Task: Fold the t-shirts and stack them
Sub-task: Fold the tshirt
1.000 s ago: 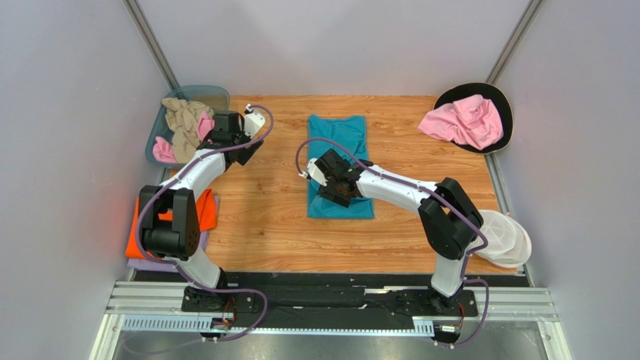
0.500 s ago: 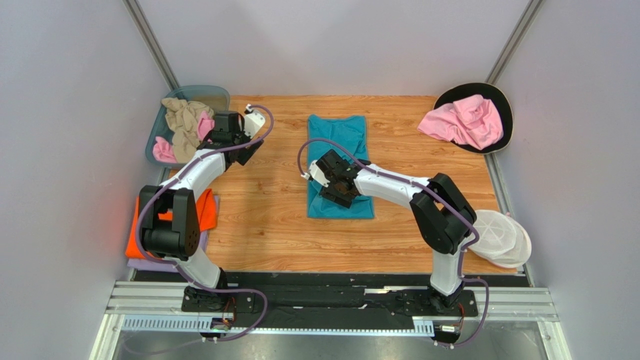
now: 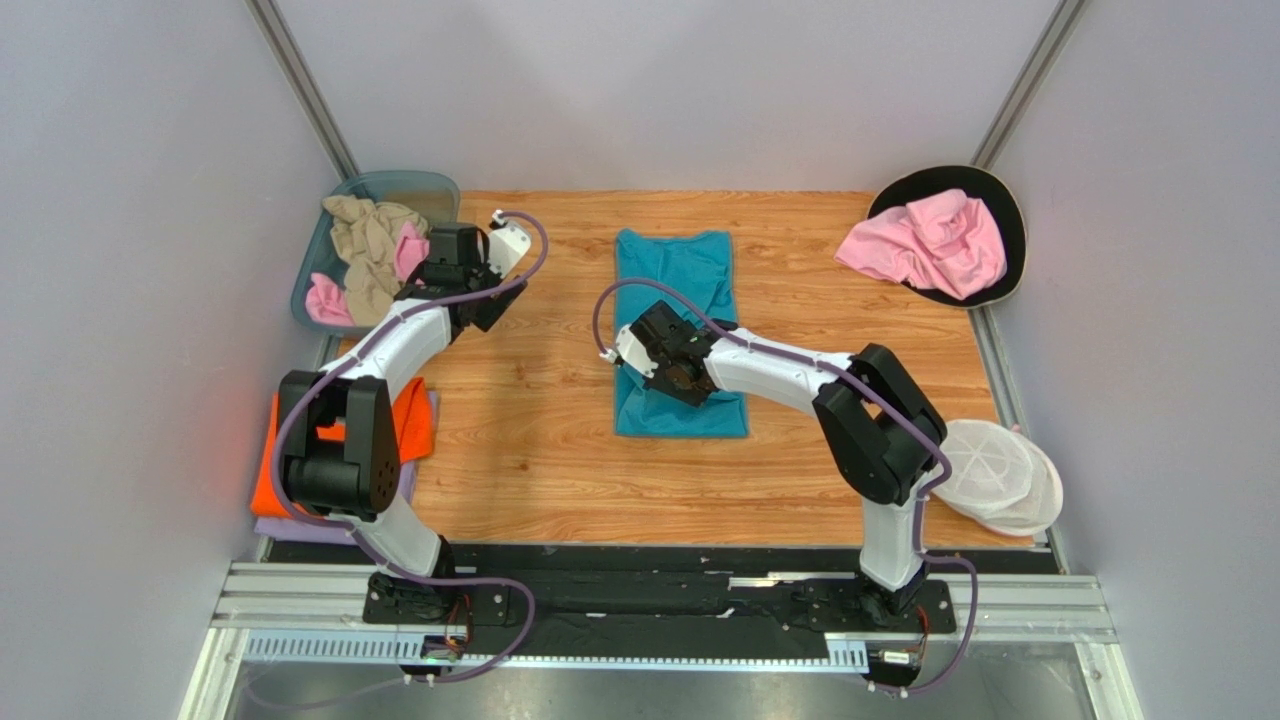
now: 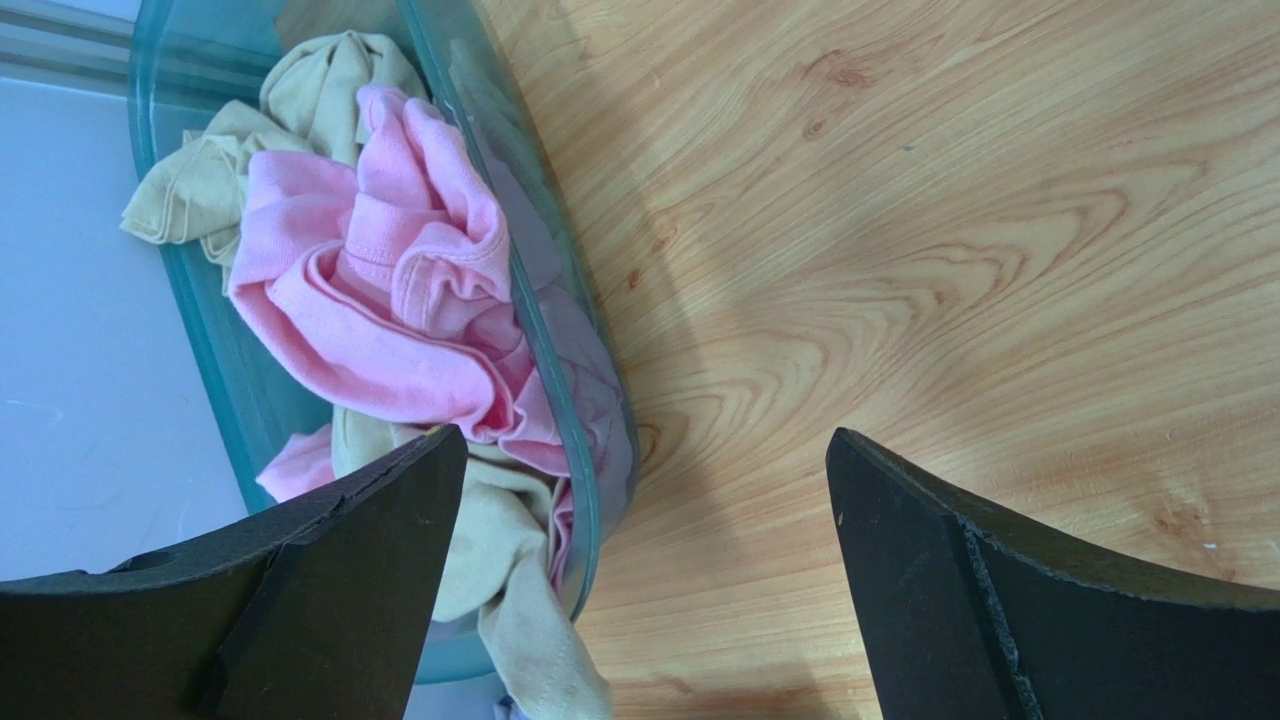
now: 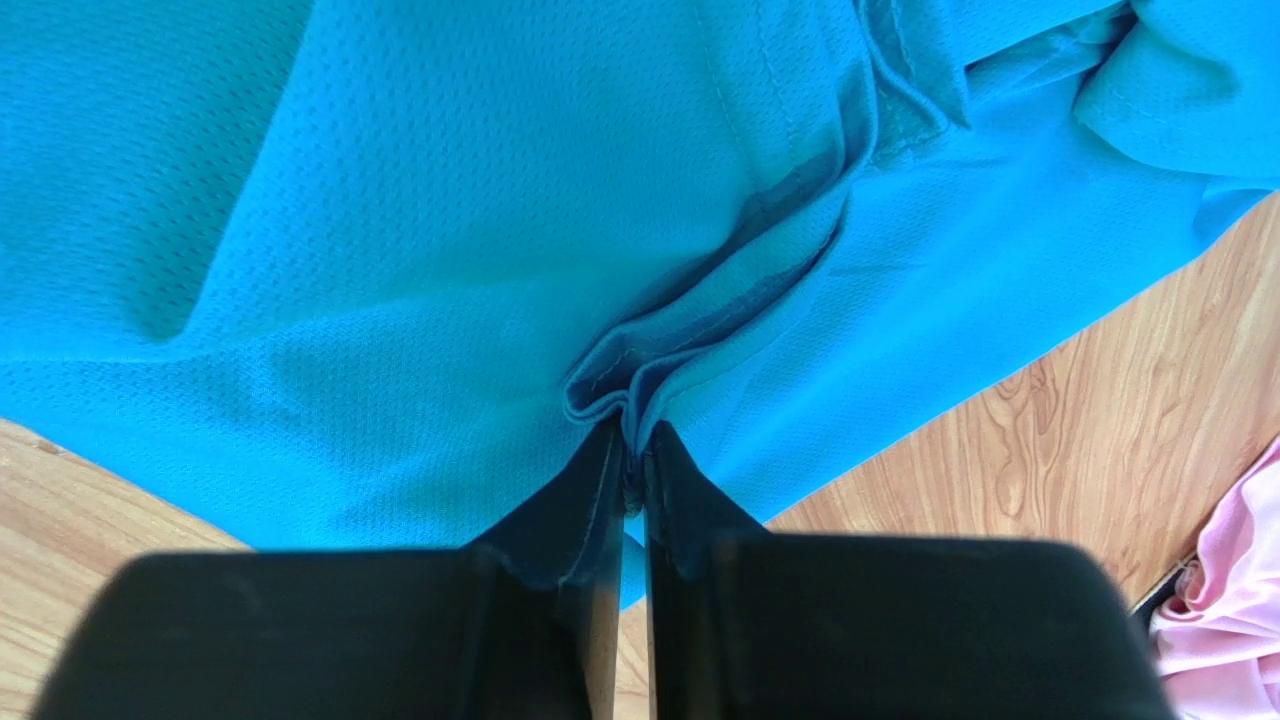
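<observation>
Left claw (image 4: 643, 458) hangs spread wide. The bin (image 4: 248, 393) wall and heaped pink t-shirt (image 4: 391, 285) block its left side; bare table (image 4: 932, 225) lies open ahead and to its right. Right claw (image 5: 633, 435) pinches 1 ridge of the teal t-shirt (image 5: 376, 195), with cloth ahead and bare wood at both sides.

Your left arm (image 3: 394, 338) and right arm (image 3: 774, 365) have white shells, black joints and a looping purple cable (image 3: 543, 243) each; black bases (image 3: 403, 597) at lower frame. The left gripper (image 4: 643, 450) shows matte black wedge fingers (image 4: 977, 600).
</observation>
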### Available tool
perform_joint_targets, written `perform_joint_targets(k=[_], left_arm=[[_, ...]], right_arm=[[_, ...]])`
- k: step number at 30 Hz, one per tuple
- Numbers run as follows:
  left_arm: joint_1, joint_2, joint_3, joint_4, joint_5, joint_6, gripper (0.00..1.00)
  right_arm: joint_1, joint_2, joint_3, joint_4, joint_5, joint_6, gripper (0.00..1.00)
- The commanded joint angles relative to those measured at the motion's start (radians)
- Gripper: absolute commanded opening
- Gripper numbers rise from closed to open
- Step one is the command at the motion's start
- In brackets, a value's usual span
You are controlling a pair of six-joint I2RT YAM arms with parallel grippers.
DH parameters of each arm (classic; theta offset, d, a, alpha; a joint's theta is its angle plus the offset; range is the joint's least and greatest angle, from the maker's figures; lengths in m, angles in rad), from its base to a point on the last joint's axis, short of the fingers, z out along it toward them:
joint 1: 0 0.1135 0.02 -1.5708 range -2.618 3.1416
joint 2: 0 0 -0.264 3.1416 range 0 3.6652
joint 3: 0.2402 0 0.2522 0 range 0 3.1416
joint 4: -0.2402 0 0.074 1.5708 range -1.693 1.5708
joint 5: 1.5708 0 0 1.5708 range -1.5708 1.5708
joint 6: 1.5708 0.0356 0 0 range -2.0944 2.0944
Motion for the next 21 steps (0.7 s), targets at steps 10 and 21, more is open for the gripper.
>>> perform_joint_targets(k=[10, 21], left_arm=[[0.008, -0.008, -0.013, 0.043, -0.007, 0.011, 0.99], [0.008, -0.002, -0.016, 0.046, -0.005, 0.009, 0.99]], right_arm=[[-0.027, -0.049, 0.063, 0.025, 0.112, -0.023, 0.00], [-0.101, -0.046, 0.138, 0.013, 0.170, -0.056, 0.00]])
